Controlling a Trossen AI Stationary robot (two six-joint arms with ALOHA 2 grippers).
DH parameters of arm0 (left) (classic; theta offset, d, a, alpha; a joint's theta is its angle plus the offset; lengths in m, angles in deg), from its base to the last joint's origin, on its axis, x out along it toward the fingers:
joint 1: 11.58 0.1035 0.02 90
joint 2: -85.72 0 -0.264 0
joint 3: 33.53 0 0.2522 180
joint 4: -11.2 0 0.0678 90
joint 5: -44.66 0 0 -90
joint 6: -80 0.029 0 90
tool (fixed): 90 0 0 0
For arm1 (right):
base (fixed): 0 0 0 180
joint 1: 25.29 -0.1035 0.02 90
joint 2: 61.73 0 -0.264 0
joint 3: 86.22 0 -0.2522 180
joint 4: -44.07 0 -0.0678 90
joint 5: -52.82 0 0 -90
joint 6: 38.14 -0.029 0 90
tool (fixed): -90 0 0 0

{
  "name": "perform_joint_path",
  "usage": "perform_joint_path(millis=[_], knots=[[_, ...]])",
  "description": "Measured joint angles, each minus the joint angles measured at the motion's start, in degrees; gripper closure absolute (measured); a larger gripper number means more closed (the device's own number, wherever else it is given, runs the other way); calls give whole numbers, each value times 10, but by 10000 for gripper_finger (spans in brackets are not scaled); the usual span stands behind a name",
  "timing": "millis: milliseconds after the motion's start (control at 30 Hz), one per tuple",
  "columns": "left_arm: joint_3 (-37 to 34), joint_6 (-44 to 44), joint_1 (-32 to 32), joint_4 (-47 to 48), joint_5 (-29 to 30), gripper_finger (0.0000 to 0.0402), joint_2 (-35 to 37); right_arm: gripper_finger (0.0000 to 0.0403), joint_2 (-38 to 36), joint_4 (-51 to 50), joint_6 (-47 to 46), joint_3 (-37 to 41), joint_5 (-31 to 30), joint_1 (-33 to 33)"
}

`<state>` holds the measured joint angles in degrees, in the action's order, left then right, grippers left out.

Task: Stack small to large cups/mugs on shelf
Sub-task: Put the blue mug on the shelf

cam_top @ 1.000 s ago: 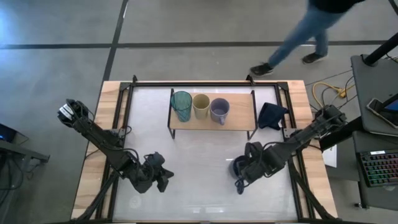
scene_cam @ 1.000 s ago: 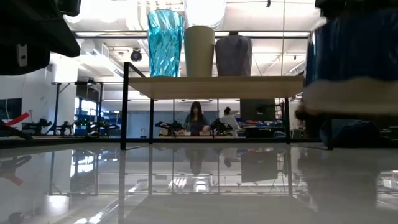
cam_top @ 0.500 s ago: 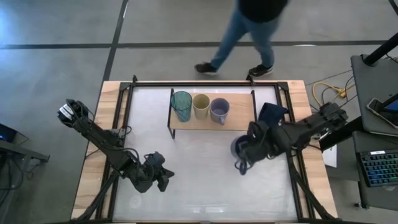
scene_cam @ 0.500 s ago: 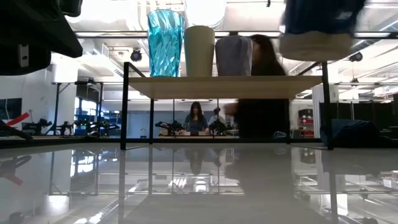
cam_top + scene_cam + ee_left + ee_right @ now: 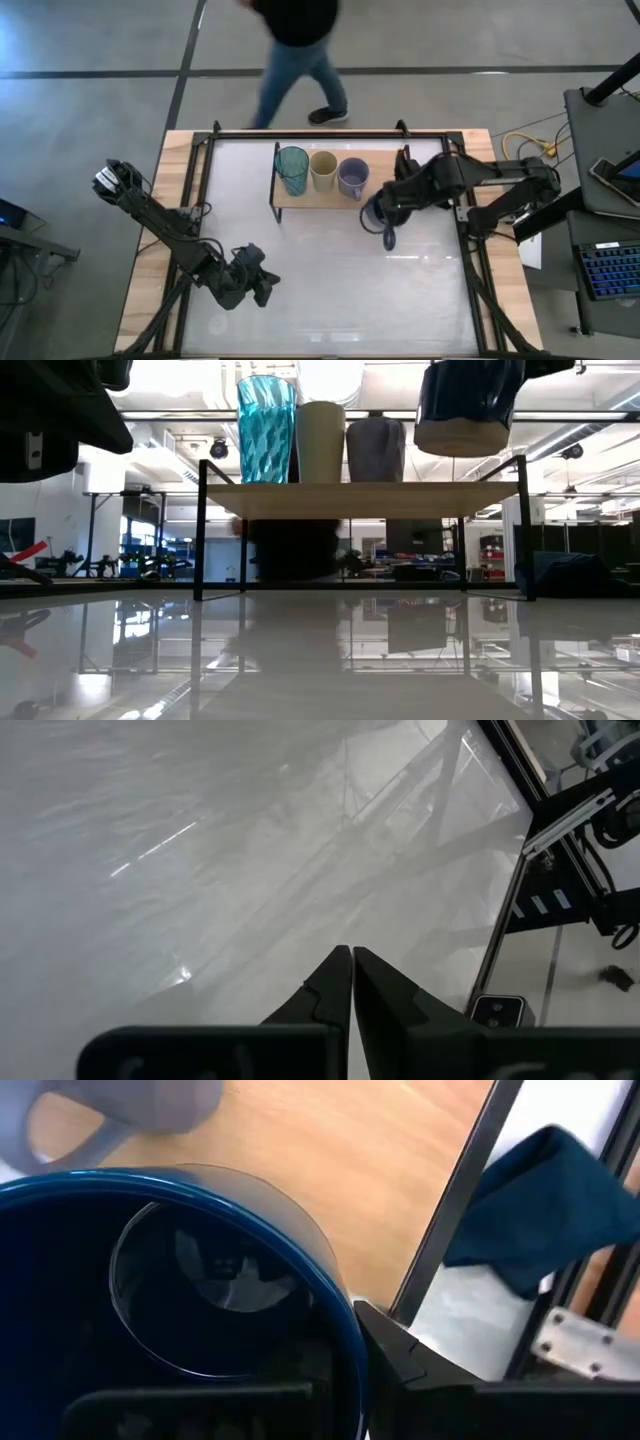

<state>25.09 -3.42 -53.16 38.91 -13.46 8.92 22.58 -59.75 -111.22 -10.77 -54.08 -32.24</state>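
Observation:
On the wooden shelf (image 5: 385, 172) stand, from its left, the teal tumbler (image 5: 292, 168), the cream cup (image 5: 322, 170) and the grey-lavender cup (image 5: 352, 177), each on its base. My right gripper (image 5: 393, 204) is shut on the dark blue mug (image 5: 377, 213) at the near edge of the shelf's bare right part. In the low view the mug (image 5: 470, 400) hangs above the board (image 5: 350, 500). My left gripper (image 5: 263, 291) is shut and empty, low near the table's front left. My right gripper holds the dark blue mug by its rim wall (image 5: 335, 1315) on the mug's right side. One finger (image 5: 400, 1355) lies outside the wall; the other is hidden in the dark inside. The mug is upright, lifted clear, its handle (image 5: 388, 238) pointing toward the near edge.
A dark navy cloth (image 5: 440, 183) lies just right of the shelf. Black frame rails (image 5: 465, 250) run along the table's sides. A person (image 5: 295, 40) walks past the table's far edge. The white tabletop (image 5: 320, 270) lies in front of the shelf.
My right gripper has carried the dark blue mug up and toward the far edge, from the table's near right to the shelf's right part. The mug has stayed upright and now hangs higher than the board. The person behind the table has walked leftward.

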Motion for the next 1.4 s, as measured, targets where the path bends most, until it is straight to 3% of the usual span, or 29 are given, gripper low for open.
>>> perform_joint_path(millis=[667, 900, 1400], knots=[[0, -2, 0, 0, 1, 402, 0, 387, 1, 0, 227, 0, -5, 175], [0, -2, 4, 0, 1, 402, 0, 387, 1, 3, 269, 1, 38, 207], [1, -2, 15, -5, -1, 402, 0, 380, 50, 24, 342, 0, 51, 249]])
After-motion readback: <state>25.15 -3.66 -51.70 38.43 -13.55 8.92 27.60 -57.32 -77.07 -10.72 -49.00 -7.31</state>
